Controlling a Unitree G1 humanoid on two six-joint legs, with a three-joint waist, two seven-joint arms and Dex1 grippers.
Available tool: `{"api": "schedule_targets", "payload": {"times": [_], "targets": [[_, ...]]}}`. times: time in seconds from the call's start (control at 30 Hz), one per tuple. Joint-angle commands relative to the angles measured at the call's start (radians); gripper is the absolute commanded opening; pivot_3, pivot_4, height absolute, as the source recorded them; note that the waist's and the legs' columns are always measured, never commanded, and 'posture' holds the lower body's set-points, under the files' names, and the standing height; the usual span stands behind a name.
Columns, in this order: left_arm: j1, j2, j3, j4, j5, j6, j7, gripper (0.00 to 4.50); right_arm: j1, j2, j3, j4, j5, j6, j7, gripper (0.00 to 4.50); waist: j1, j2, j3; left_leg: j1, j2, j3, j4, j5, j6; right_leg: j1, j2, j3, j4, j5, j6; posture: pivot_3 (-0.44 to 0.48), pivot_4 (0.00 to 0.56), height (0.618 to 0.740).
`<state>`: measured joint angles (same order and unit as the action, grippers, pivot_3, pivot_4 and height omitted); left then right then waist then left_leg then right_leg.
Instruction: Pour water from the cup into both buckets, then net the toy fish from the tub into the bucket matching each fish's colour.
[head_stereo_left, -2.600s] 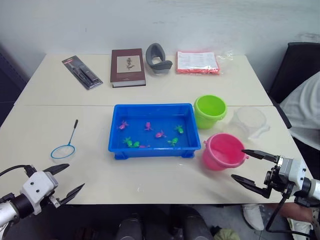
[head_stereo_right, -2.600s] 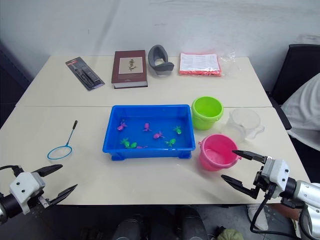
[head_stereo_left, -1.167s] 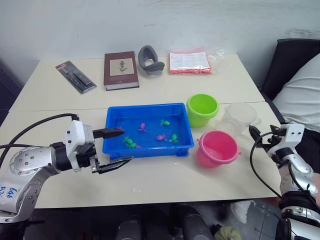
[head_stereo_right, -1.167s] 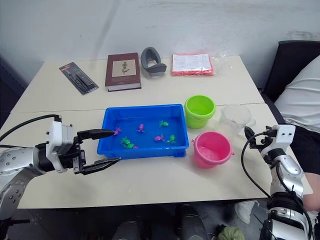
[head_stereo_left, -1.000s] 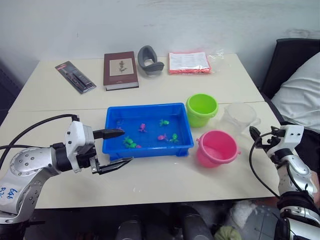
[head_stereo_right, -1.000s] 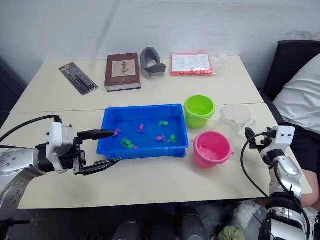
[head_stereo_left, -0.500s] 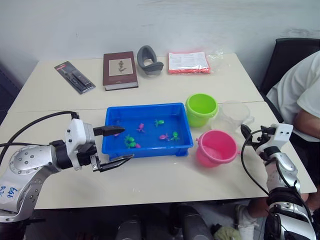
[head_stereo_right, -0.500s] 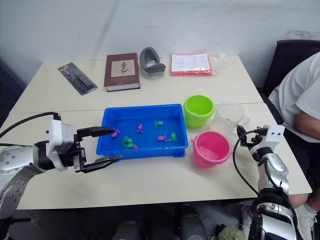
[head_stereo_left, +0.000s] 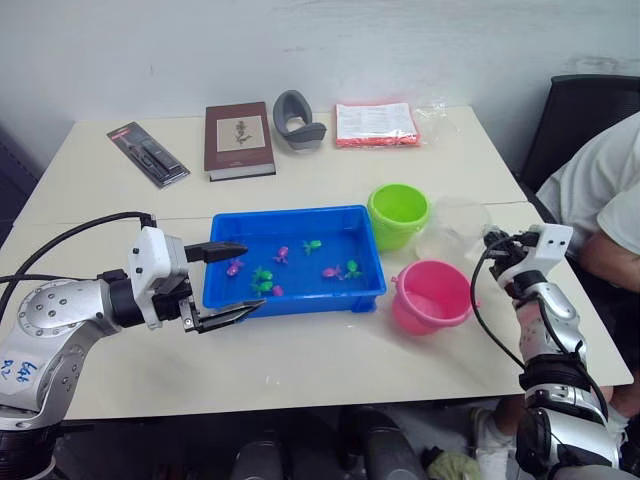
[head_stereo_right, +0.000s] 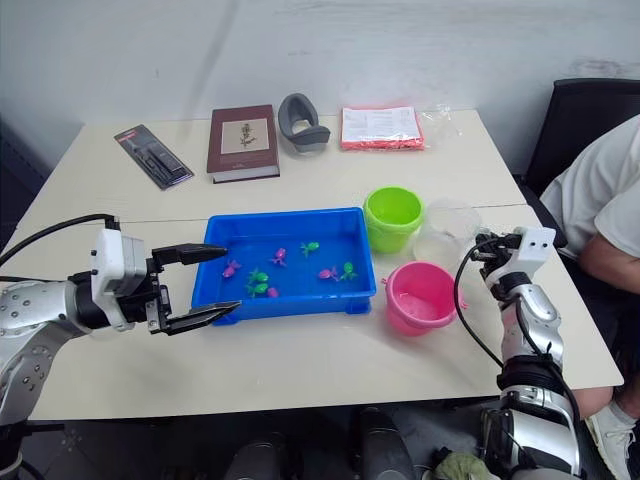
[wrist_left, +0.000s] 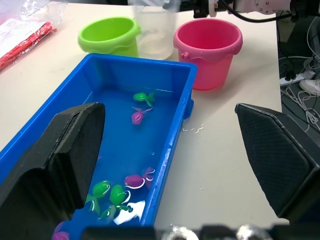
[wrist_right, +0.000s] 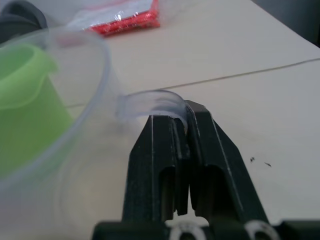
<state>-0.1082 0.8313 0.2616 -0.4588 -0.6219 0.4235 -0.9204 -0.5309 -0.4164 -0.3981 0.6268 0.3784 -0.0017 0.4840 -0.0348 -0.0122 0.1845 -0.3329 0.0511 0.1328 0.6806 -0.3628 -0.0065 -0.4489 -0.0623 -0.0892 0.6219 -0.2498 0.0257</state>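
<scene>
The clear cup (head_stereo_left: 450, 228) stands to the right of the lime green bucket (head_stereo_left: 397, 215) and behind the pink bucket (head_stereo_left: 432, 296). My right gripper (wrist_right: 186, 112) is shut on the cup's thin handle (wrist_right: 150, 102). The blue tub (head_stereo_left: 300, 300) holds water and several toy fish, among them a pink one (head_stereo_left: 281, 254) and a green one (head_stereo_left: 312, 245). At the tub's left end my left gripper (head_stereo_left: 255, 276) hovers open, with nothing between its fingers.
At the back of the table lie a black package (head_stereo_left: 148, 153), a brown book (head_stereo_left: 238, 139), a grey curved object (head_stereo_left: 298, 120) and a red-and-white packet (head_stereo_left: 375, 124). A person (head_stereo_left: 600, 200) sits at the right edge in a black chair (head_stereo_left: 585, 105).
My right gripper has shut on the cup's handle. The cup has shifted slightly towards the green bucket. The left gripper stays open but has moved up and across to the tub's left end.
</scene>
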Motion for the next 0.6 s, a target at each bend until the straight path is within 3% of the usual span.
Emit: {"api": "schedule_targets", "payload": {"times": [0.03, 0.27, 0.6], "targets": [[-0.01, 0.003, 0.012, -0.01, 0.0, -0.016, -0.008, 4.5, -0.005, 0.001, -0.013, -0.063, 0.021, 0.017, -0.028, 0.06, 0.001, 0.0, 0.0, 0.0, 0.0, 0.0, 0.0, 0.0, 0.0, 0.0, 0.0, 0.0, 0.0, 0.0, 0.0, 0.0, 0.15, 0.74], [-0.032, -0.009, -0.002, 0.007, 0.001, -0.02, -0.005, 4.5, -0.012, -0.021, -0.034, -0.123, 0.045, 0.067, -0.054, 0.06, 0.003, 0.0, 0.0, 0.0, 0.0, 0.0, 0.0, 0.0, 0.0, -0.001, 0.0, 0.0, 0.0, 0.0, 0.0, 0.0, 0.15, 0.74], [-0.102, -0.065, -0.1, 0.076, 0.025, -0.057, -0.036, 4.5, 0.089, -0.21, -0.071, -0.418, 0.085, 0.241, -0.014, 0.06, 0.008, 0.002, 0.001, -0.005, -0.001, 0.003, 0.0, 0.001, 0.001, -0.011, -0.001, 0.003, 0.002, 0.0, 0.0, 0.0, 0.15, 0.74]]}}
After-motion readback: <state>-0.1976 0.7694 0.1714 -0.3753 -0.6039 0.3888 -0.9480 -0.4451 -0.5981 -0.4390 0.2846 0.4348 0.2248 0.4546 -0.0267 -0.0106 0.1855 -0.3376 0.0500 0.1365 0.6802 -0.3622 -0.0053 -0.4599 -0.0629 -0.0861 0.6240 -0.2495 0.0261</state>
